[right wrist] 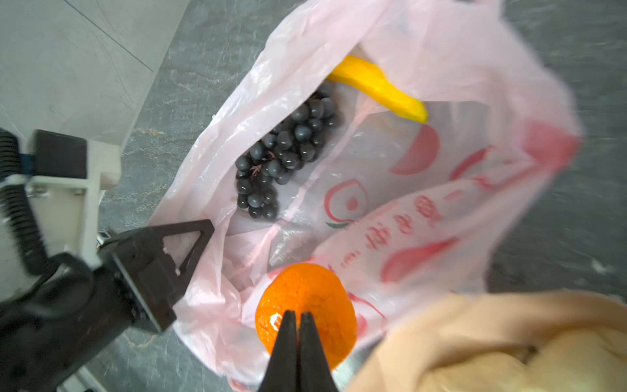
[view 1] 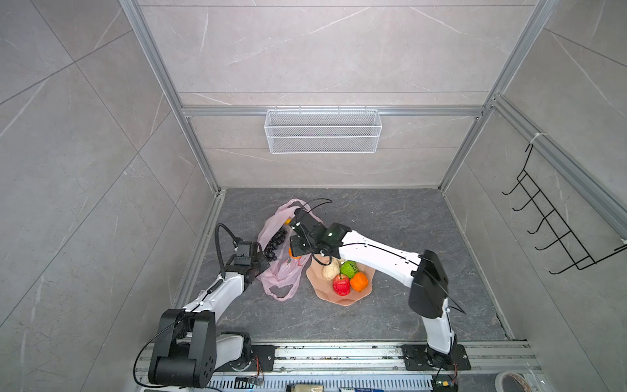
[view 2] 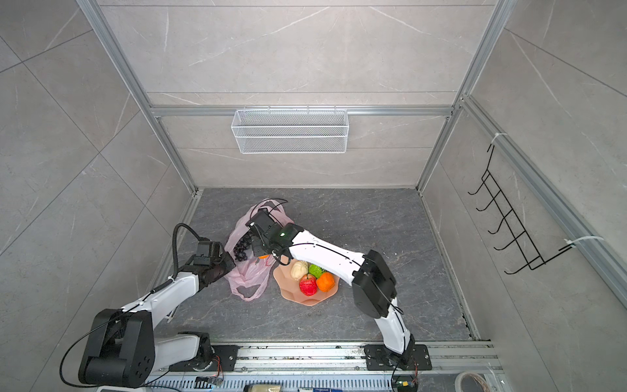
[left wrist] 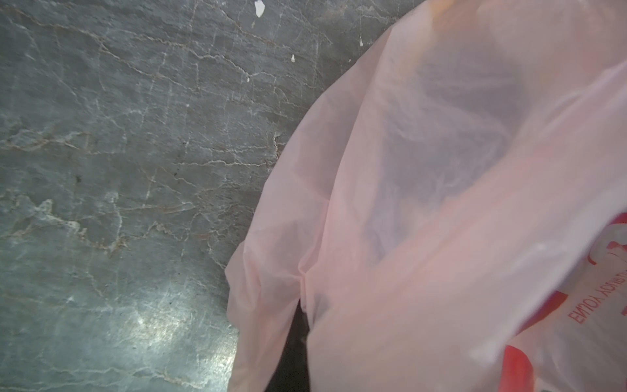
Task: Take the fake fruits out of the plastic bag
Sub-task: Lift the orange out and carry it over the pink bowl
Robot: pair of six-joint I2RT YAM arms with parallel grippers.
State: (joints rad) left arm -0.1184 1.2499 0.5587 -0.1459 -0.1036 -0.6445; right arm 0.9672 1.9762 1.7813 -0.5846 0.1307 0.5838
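The plastic bag (view 1: 281,276) (view 2: 249,276) (right wrist: 458,85) lies open on the dark floor. Inside it are the grape bunch (view 1: 274,245) (right wrist: 285,152), the yellow banana (right wrist: 376,88) and an orange (right wrist: 305,295). My left gripper (view 1: 259,263) is shut on the bag's left edge, its black fingers (right wrist: 183,251) pressed to the plastic. In the left wrist view the bag (left wrist: 424,203) drapes over the jaws. My right gripper (right wrist: 298,314) is shut and holds the orange in its tips. A cream fruit (view 1: 330,270), green fruit (view 1: 349,269), red apple (view 1: 341,284) and a second orange (view 1: 359,281) sit on the plate.
The peach scalloped plate (view 1: 325,297) (view 2: 295,300) (right wrist: 475,315) lies right of the bag, partly under my right arm. A white wire basket (view 1: 322,130) hangs on the back wall. A black hook rack (view 1: 556,220) hangs on the right wall. The left wall stands close to my left arm.
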